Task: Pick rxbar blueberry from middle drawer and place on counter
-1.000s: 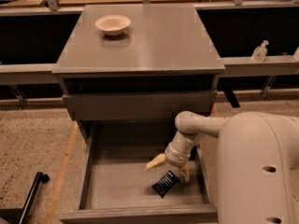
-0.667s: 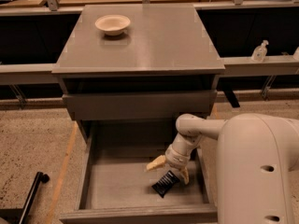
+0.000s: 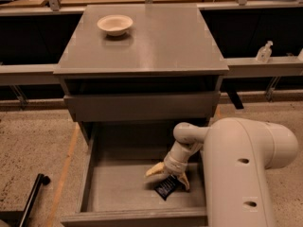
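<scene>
One risk: claw (image 3: 168,177) sits low in the middle drawer (image 3: 118,189), spread wide and holding nothing, straddling the rxbar blueberry (image 3: 165,190) lying near the front edge right of centre, so closing could skid the thin wrapper out instead of pinching it.

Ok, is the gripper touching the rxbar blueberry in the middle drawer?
Cannot tell. In the camera view the open gripper overlaps the top of the rxbar blueberry inside the middle drawer; neither contact nor a gap shows plainly.
</scene>
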You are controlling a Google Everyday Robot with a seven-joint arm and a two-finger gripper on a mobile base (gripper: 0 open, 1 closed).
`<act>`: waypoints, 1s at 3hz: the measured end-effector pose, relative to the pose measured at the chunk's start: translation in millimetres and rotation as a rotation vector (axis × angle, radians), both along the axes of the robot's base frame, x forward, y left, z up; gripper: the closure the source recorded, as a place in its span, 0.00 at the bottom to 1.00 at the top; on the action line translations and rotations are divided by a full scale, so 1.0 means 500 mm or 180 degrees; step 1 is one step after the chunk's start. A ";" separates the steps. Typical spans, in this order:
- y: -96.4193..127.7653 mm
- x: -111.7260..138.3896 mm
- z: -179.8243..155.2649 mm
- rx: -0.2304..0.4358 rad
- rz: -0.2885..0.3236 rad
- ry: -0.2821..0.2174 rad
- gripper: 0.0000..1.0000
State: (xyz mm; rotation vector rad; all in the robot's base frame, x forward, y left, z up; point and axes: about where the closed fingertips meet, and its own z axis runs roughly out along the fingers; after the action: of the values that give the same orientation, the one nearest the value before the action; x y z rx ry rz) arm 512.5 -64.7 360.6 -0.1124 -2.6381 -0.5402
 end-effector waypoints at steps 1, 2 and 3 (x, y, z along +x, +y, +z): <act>0.002 0.002 -0.012 -0.0007 -0.0037 0.0045 0.00; 0.002 0.002 -0.006 -0.0007 -0.0038 0.0046 0.18; 0.002 0.002 -0.001 -0.0008 -0.0043 0.0050 0.41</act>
State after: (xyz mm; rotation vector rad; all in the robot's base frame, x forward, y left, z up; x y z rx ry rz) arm 513.6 -63.5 359.9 -0.1348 -2.6245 -0.5381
